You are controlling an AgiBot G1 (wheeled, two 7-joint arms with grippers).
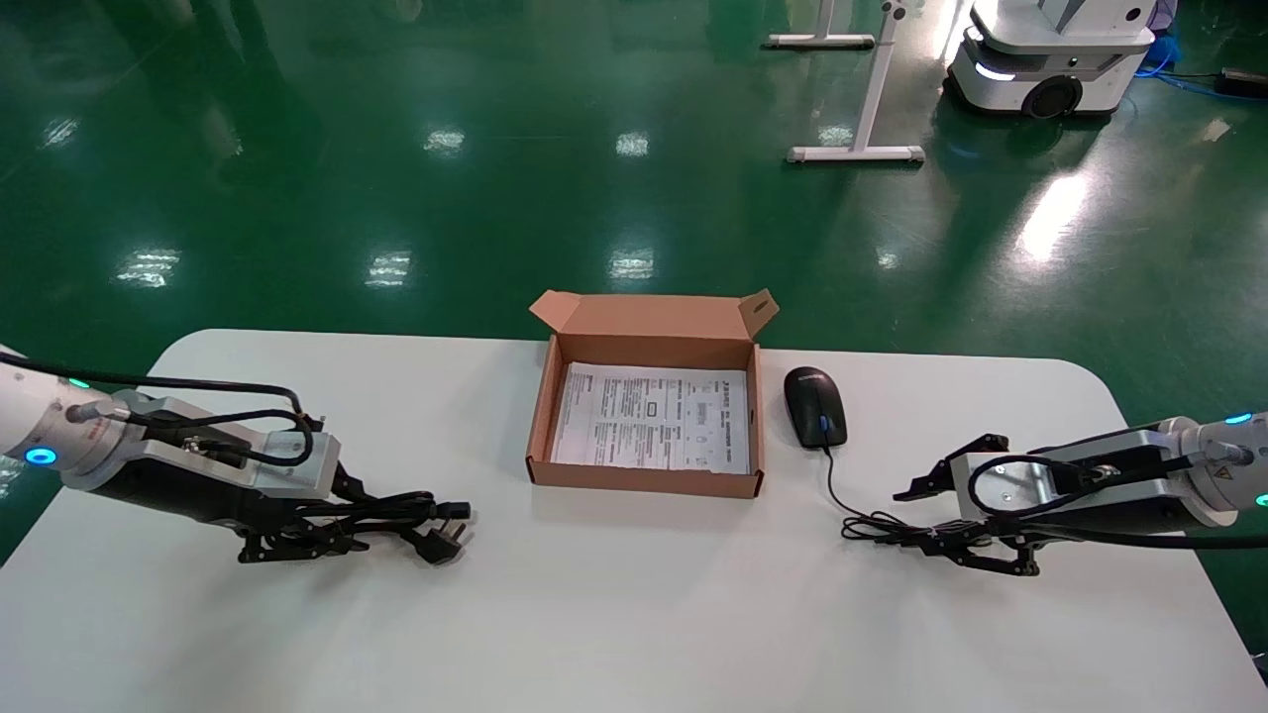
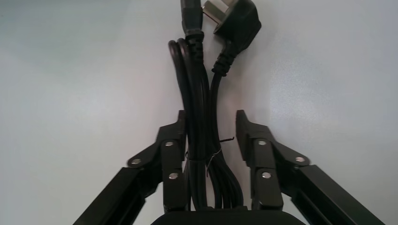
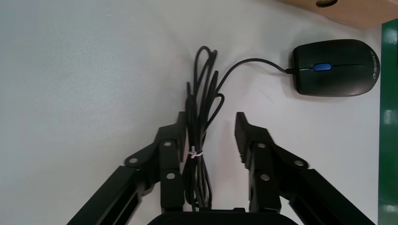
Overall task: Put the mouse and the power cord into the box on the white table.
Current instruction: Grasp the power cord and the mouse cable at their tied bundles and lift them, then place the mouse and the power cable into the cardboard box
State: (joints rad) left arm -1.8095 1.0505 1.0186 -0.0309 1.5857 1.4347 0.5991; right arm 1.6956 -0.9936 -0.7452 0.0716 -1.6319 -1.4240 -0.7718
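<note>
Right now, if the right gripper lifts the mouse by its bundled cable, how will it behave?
Probably floppy: the thin cable lies in loose loops between the open right gripper. The mouse sits apart on the white table, joined by slack, so it would likely trail and swing.

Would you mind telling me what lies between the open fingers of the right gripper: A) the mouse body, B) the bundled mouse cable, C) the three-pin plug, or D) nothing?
B: the right gripper is open around the tied bundle of thin mouse cable, while the mouse itself lies apart on the white table, beside the box.
</note>
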